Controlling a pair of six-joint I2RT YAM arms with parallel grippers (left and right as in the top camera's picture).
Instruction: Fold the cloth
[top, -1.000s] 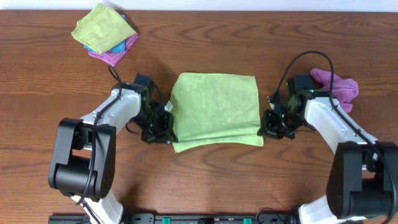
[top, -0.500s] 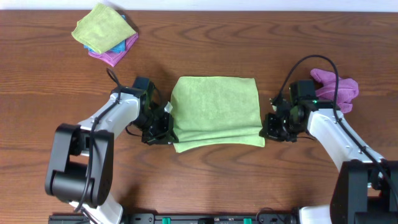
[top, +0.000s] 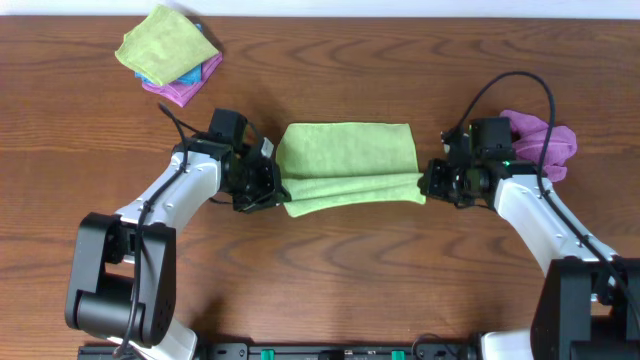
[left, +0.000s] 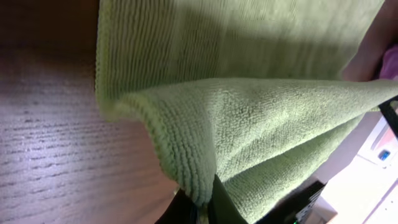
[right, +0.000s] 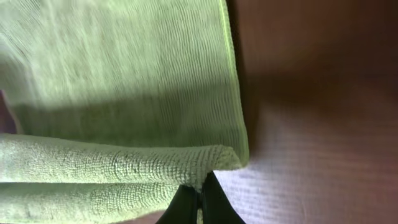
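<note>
At the middle of the wooden counter (top: 330, 270), the green cloth (top: 348, 150) lies as a wide rectangle. Its far part is flat on the wood, and its near edge is raised and doubled over itself in soft layered folds. The fabric looks like a terry microfibre, with a fine looped nap and ribbed rows that show clearly in both wrist views.

The left fingers (left: 217, 200) are pinched tight on the near left corner of the cloth, where the hem curls into a thick rounded lip. Only their dark tips show beneath the fabric. The right fingers (right: 214, 204) are clamped narrow on the near right corner, the two black tips nearly meeting with the rolled edge caught between them. From above, the held edge sags slightly between the two arms in a shallow curve.

The counter is dark brown with long streaks of grain. At its far left sits a small stack of folded cloths (top: 170, 55), a lime one on top with blue and magenta below. A crumpled pink cloth (top: 545, 140) lies just behind the right arm's wrist, partly hidden by it.
</note>
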